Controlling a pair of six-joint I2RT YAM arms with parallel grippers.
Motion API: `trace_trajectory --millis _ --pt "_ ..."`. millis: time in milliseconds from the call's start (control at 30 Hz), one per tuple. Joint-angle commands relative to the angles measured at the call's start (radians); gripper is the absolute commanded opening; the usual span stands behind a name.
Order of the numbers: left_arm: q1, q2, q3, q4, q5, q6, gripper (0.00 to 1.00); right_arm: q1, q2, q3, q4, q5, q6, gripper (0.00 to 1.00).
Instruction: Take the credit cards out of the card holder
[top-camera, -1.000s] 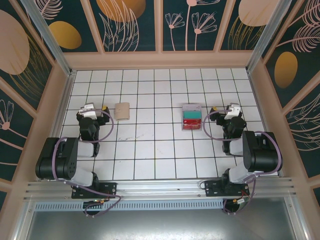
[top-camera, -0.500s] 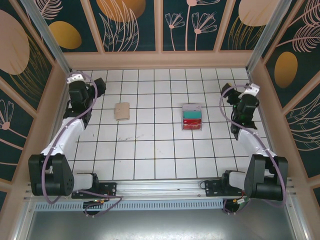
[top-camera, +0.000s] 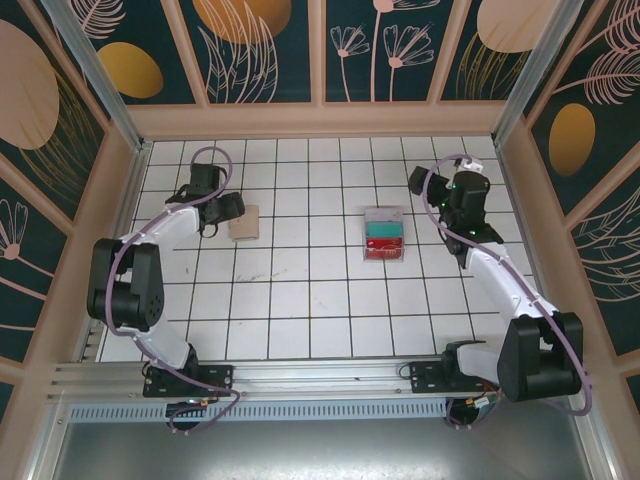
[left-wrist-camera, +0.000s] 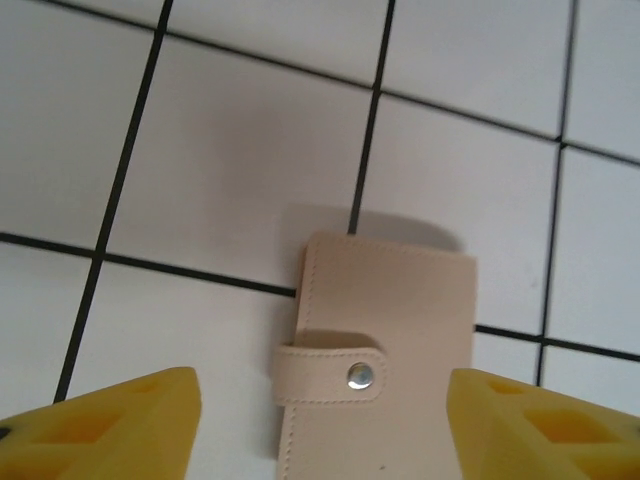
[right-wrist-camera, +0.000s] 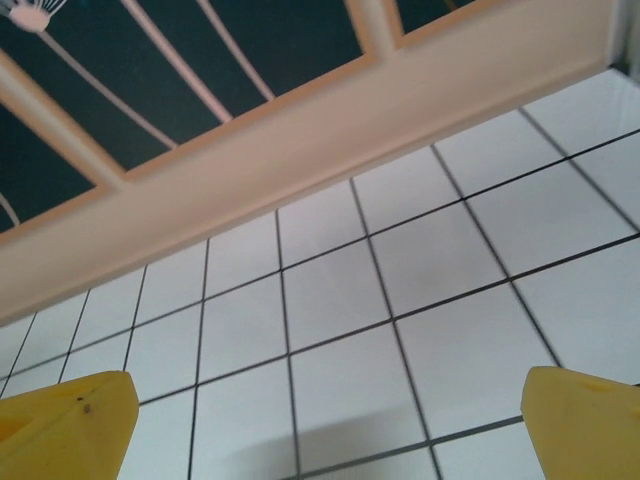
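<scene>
Inside an enclosure of pale wooden frames and dark teal panels painted with plants (top-camera: 320, 50) lies a white tiled table with black grout lines (top-camera: 300, 300). Two robot arms in black and white are bolted at its near edge.

From above, the left arm (top-camera: 150, 240) bends toward the far left part of the table. The left gripper (top-camera: 225, 211) sits just to the left of the card holder. The right arm (top-camera: 500, 290) extends up the right side, and the right gripper (top-camera: 420, 182) is over the far tiles, beyond the tray and a little to its right.

A clear plastic tray with teal and red strips inside (top-camera: 383, 234) rests right of centre, well apart from the card holder.

The small tan folding card holder (left-wrist-camera: 385, 350) lies flat on the tiles across a grout line. It is folded closed, with a strap over its edge fastened by a small metal snap (left-wrist-camera: 360, 376).

The left wrist camera shows the left gripper's yellow fingers (left-wrist-camera: 100, 420) spread wide on either side of the card holder, not touching it. The right wrist camera shows the right gripper's yellow fingers (right-wrist-camera: 70, 420) also spread wide, with bare tiles and the back wall between them.
</scene>
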Motion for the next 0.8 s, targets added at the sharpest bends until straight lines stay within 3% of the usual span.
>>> trace_trajectory --millis 0,267,567,767 --pt "-0.004 0.057 0.047 -0.067 0.032 0.04 0.79 0.018 0.005 0.033 -0.042 0.01 -0.015 0.99" --pt "-0.022 0.166 0.103 -0.057 0.091 0.069 0.83 0.032 0.011 0.035 -0.048 -0.001 -0.007 0.99" --pt "-0.08 0.163 0.01 -0.015 0.152 0.034 0.72 0.042 0.0 0.034 -0.057 -0.008 -0.012 0.99" --pt "-0.183 0.096 -0.106 0.023 0.13 -0.036 0.69 0.047 -0.002 0.04 -0.064 -0.031 -0.012 0.99"
